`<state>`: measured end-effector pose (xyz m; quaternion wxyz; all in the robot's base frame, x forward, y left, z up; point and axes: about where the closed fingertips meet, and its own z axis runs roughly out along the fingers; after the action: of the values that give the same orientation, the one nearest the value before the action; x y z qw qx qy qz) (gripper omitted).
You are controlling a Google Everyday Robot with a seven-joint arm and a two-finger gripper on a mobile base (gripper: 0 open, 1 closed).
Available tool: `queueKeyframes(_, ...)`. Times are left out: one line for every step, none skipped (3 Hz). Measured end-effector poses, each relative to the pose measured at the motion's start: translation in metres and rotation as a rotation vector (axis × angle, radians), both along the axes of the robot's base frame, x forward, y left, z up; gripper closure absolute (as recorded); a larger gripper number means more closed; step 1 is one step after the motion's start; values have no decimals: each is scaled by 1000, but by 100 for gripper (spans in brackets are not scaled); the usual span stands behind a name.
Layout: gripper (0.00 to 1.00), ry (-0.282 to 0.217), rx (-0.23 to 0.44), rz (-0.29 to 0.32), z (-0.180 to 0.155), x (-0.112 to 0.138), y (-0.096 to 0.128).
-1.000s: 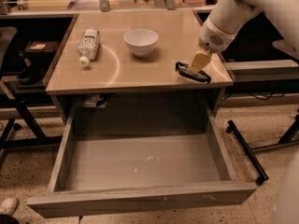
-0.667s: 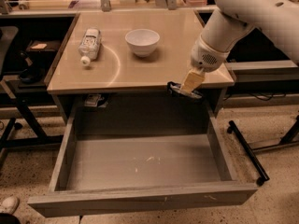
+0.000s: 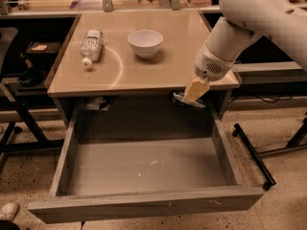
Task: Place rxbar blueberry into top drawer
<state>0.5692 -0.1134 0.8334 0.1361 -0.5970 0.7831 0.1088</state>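
My gripper (image 3: pixel 193 96) hangs from the white arm at the right, just past the tabletop's front edge and above the back right of the open top drawer (image 3: pixel 144 202). It is shut on the rxbar blueberry (image 3: pixel 188 101), a dark flat bar that sticks out below the yellowish fingers (image 3: pixel 196 89), held roughly level. The drawer is pulled far out, wide and grey with a scuffed floor and a small white packet at its back left.
On the tan tabletop (image 3: pixel 172 66) stand a white bowl (image 3: pixel 145 43) and a clear plastic bottle (image 3: pixel 91 46) lying on its side at the left. A black bar (image 3: pixel 254 157) of a cart lies on the floor at the right. A shoe (image 3: pixel 7 211) shows bottom left.
My gripper has carried the bar from the tabletop's right front corner leftward, forward and down, off the table edge and over the drawer's back right part.
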Motion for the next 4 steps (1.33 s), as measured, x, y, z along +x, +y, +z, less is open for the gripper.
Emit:
queueKeyframes(100,8,1,32,-20,-19,23)
queueKeyframes(100,54,50,54,-47,-30,47)
queueKeyframes(100,57,53,55,-49,-31,49)
queueKeyframes(100,61,86,58,-61,-33,64)
